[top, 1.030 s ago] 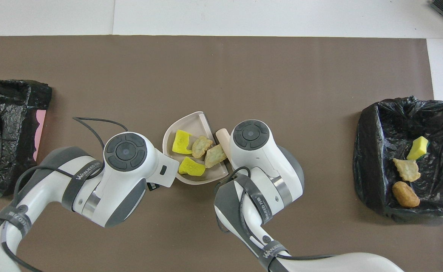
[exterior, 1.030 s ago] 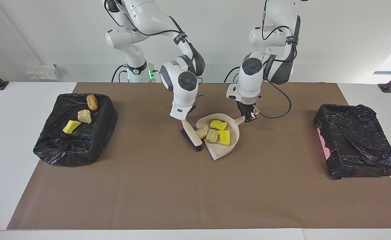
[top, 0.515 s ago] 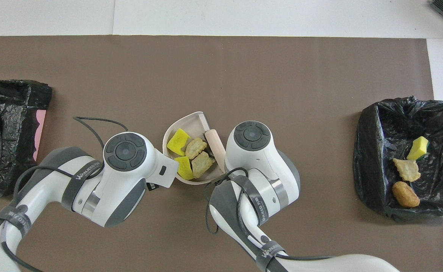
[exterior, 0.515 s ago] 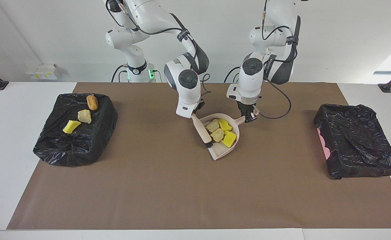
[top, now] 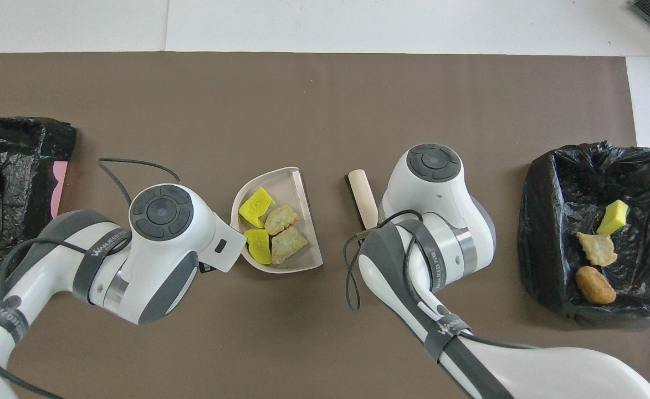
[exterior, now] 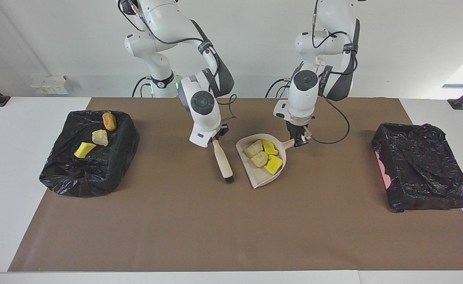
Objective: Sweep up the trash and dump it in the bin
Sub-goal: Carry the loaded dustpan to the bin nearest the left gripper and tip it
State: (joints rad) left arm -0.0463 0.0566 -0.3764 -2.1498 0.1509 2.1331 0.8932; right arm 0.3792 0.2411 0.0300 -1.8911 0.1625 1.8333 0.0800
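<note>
Brown mat (exterior: 215,221): dustpan (exterior: 261,177) holds four scraps (exterior: 264,156)

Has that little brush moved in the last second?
Yes. The brush, shut in the right gripper, has swung out of the dustpan toward the bin holding three scraps.

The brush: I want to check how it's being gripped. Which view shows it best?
The facing view: the whole brush shows, handle to bristles, hanging from the right gripper. The overhead view shows only its bristle end; the right arm hides the grip.
</note>
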